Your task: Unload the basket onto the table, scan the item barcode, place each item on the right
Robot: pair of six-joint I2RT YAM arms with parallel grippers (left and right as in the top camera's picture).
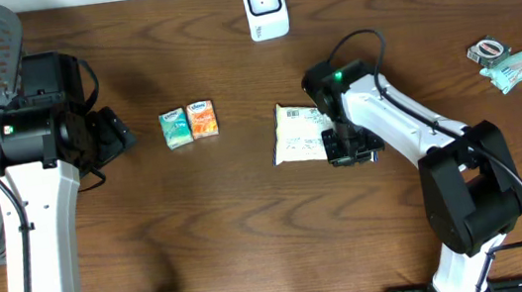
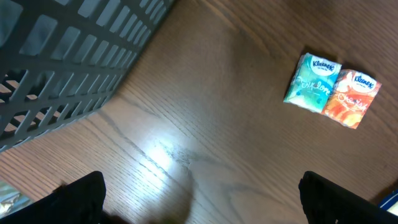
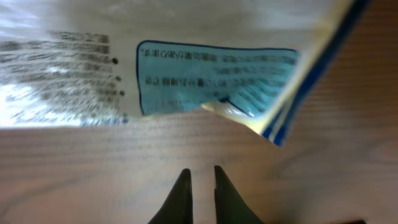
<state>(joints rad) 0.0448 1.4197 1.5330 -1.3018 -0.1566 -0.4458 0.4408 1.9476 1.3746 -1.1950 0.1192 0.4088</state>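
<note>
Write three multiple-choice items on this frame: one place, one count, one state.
1. Where does the scanner stand? A) by the table's far edge B) by its near edge C) lifted in the air
2. How many tissue packs lie there? A) one B) two C) four
3. How is the left gripper? A) shut on a pack B) open, empty C) shut, empty
Key: A, alone at the overhead view's top; B, one teal, one orange; B, jaws wide apart, nothing between.

We see the table [image 2: 186, 124] in smooth brown wood grain with a soft sheen, the packet [image 3: 186, 68] in glossy crinkled film, the tissue packs [image 2: 313, 83] in shiny wrap, the basket [image 2: 56, 68] matt grey plastic.
</note>
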